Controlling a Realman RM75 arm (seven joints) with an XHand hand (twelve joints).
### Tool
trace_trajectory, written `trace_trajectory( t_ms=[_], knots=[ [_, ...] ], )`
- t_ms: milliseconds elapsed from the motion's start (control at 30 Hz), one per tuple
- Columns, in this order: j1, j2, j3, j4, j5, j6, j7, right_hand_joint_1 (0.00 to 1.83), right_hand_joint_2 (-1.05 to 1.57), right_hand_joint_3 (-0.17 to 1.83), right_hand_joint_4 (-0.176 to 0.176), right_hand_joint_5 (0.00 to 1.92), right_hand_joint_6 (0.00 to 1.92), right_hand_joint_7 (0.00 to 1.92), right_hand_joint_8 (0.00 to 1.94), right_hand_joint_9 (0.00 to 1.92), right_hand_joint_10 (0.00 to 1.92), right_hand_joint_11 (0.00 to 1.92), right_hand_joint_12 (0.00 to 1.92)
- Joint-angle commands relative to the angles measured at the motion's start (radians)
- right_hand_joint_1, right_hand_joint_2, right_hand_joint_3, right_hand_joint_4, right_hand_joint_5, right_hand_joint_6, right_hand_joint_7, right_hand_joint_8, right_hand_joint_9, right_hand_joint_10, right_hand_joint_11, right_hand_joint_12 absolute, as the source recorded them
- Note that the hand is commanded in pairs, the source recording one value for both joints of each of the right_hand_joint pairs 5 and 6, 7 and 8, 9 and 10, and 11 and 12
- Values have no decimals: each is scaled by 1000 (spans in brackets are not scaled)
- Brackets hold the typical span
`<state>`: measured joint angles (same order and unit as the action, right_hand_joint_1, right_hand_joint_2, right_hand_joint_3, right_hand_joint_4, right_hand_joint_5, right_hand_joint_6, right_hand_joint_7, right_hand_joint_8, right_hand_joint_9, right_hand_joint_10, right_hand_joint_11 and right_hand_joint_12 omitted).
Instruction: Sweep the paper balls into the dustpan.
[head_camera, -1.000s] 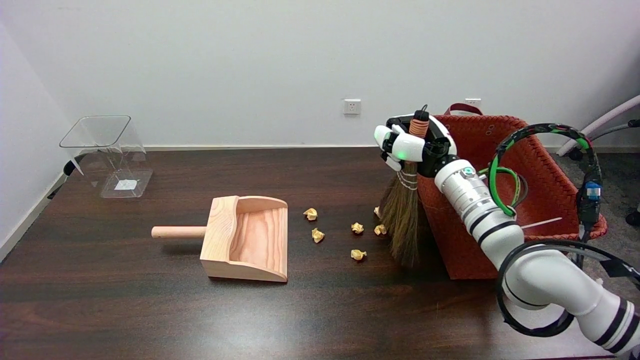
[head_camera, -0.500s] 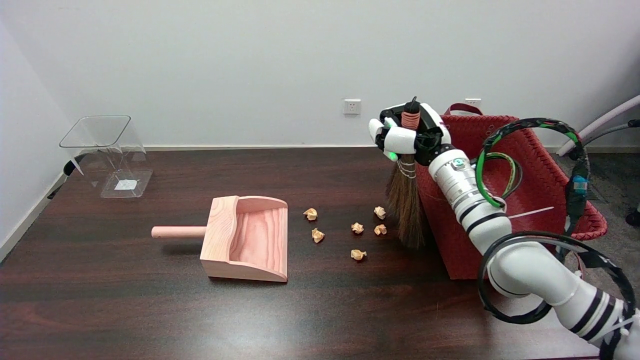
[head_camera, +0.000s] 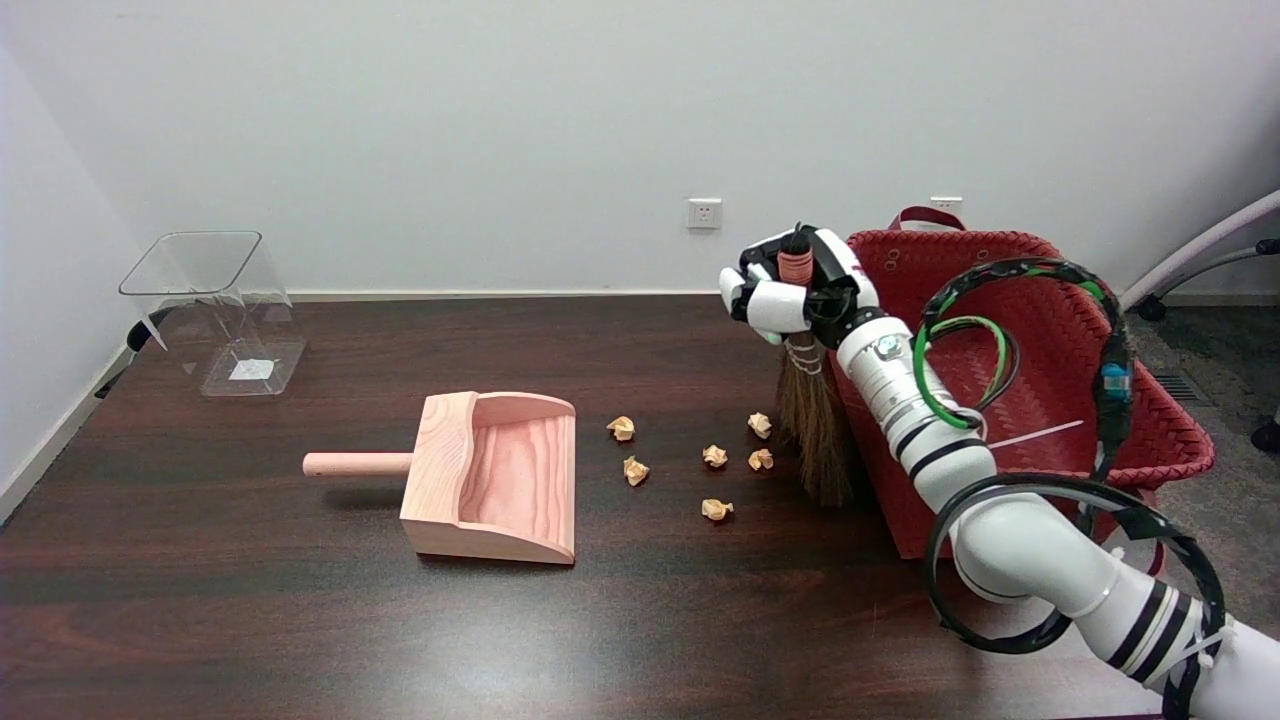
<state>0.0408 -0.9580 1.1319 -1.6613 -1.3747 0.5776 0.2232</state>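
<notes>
Right hand (head_camera: 790, 290), centre-right of frame, clenches small straw broom (head_camera: 815, 430) upright, bristles beside crumpled yellow paper balls (head_camera: 715, 456), facing open-mouthed wooden dustpan (head_camera: 495, 475) for a leftward sweep.

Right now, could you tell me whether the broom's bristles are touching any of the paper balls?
Apart. The head view shows dark table between the broom's bristles and the nearest paper balls, which lie just left of them.

On the table (head_camera: 250, 600), the dustpan (head_camera: 495, 475) lies at nine o'clock of the paper balls (head_camera: 715, 456), the broom (head_camera: 815, 420) and basket (head_camera: 1000, 400) at three o'clock, the clear container (head_camera: 215, 310) at ten o'clock.
</notes>
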Motion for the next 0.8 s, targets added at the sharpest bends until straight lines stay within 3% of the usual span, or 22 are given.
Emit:
trace_trajectory(
  t_ms=[33,800],
  knots=[
    [-7,-34,-81,34,-22,1,-13,1373,788,1028,0,1920,1920,1920,1920,1920,1920,1920,1920],
    [25,-170,-145,11,35,-55,92,1375,843,934,0,1920,1920,1920,1920,1920,1920,1920,1920]
  ],
)
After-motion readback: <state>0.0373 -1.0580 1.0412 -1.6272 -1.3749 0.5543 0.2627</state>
